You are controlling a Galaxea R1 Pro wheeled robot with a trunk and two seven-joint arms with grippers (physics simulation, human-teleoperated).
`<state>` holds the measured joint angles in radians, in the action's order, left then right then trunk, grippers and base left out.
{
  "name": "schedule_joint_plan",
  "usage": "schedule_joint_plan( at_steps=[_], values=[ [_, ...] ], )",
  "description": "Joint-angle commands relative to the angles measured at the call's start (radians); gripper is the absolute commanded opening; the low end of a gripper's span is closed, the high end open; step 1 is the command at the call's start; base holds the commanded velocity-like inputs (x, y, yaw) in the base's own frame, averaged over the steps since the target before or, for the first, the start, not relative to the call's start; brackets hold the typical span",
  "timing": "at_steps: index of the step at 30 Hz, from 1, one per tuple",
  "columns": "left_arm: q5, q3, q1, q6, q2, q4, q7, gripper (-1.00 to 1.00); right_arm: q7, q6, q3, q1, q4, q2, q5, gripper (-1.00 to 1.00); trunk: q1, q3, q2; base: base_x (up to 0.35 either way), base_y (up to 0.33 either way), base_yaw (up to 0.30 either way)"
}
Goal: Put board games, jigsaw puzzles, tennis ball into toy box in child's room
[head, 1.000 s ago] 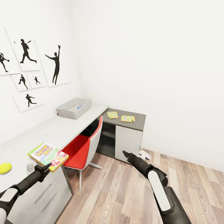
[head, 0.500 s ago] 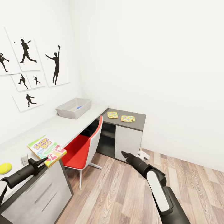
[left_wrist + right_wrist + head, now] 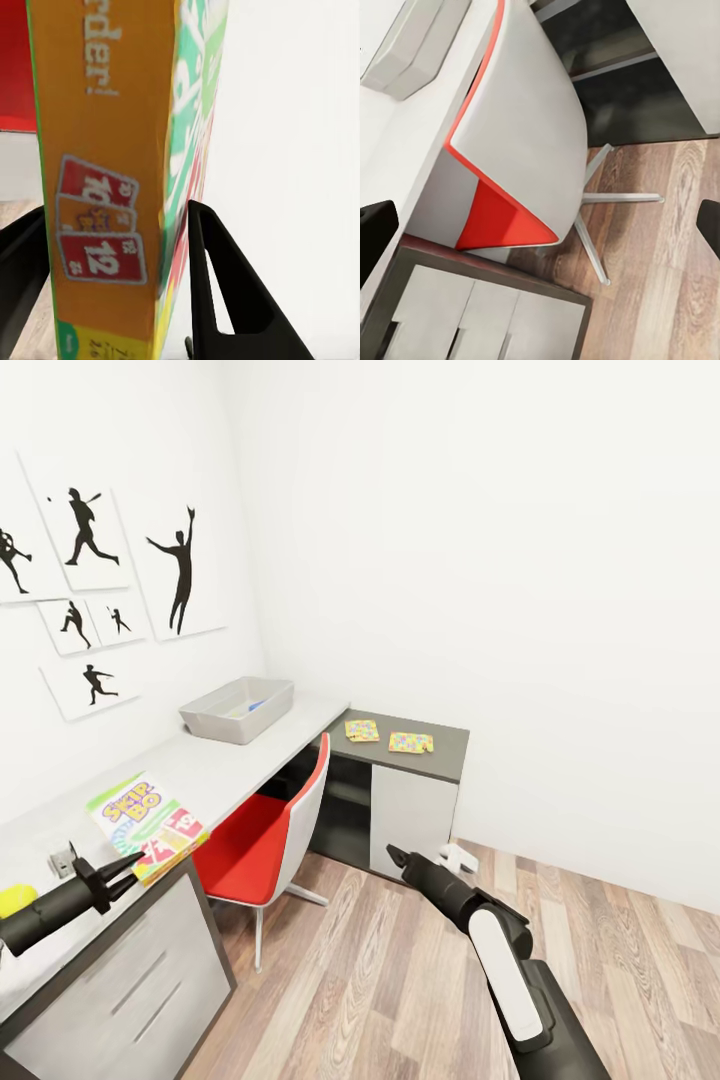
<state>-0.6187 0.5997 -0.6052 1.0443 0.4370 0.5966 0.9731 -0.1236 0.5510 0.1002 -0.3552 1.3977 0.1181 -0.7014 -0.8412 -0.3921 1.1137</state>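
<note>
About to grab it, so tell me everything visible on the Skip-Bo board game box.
The flat rectangular Skip-Bo board game box is tilted up at the white desk near its front edge, its lid green, yellow and red, with printed cards. In the left wrist view its orange side, showing 10 and 12 cards, sits between the left hand's open black fingers; contact is unclear.

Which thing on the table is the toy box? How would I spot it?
Find the long white table along the wall with the black sports pictures. Follow it to its far end, near the room's corner: the toy box is the pale grey open tray sitting there. Everything else on the table is flat or brightly coloured; this alone is plain with raised sides.
</note>
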Motion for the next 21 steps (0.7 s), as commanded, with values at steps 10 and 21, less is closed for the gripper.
schedule_joint_plan(
  at_steps=[10, 21],
  values=[
    [0.005, -0.120, -0.001, 0.003, 0.027, 0.001, 0.091, -1.00, -0.010, 0.002, 0.024, -0.001, 0.003, -0.001, -0.009, 1.00, 0.000, 0.015, 0.001, 0.000, 0.000, 0.000],
    [0.004, -0.202, -0.001, 0.003, 0.029, 0.091, 0.153, -1.00, -0.010, 0.002, 0.025, -0.001, 0.011, -0.001, -0.009, 1.00, 0.000, 0.033, 0.001, 0.000, 0.000, 0.000]
  ],
)
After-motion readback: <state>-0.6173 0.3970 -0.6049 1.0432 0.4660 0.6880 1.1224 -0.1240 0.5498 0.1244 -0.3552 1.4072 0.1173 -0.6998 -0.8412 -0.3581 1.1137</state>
